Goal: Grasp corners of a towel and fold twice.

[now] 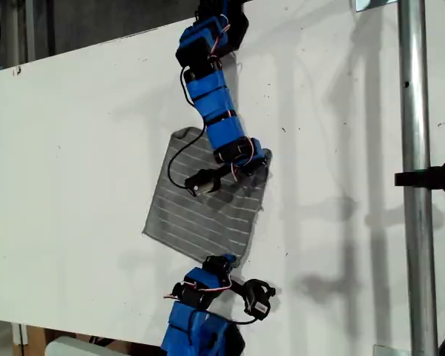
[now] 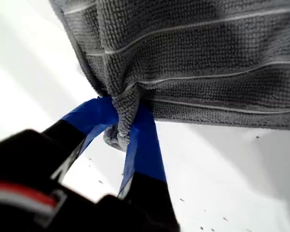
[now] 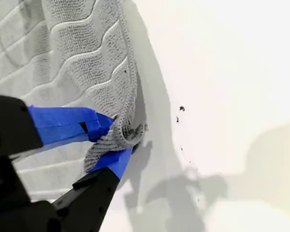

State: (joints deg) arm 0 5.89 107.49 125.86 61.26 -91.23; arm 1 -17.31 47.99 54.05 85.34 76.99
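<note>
towel (image 1: pixel 204 204) flat on white desk (image 1: pixel 74 148), mid exterior view, grey with pale stripes. my first tool (image 2: pixel 123 125) pinching a bunched corner (image 2: pixel 122 123) of the towel between blue-taped fingers (image 2: pixel 145 145), cloth edge lifted off the desk. my second tool (image 3: pixel 117 137) likewise clamped on another corner (image 3: pixel 121 135), fabric puckered at the tips. cannot tell from the wrist views which arm in the exterior view is which. metal pole (image 1: pixel 415 185) at exterior view's right.
</note>
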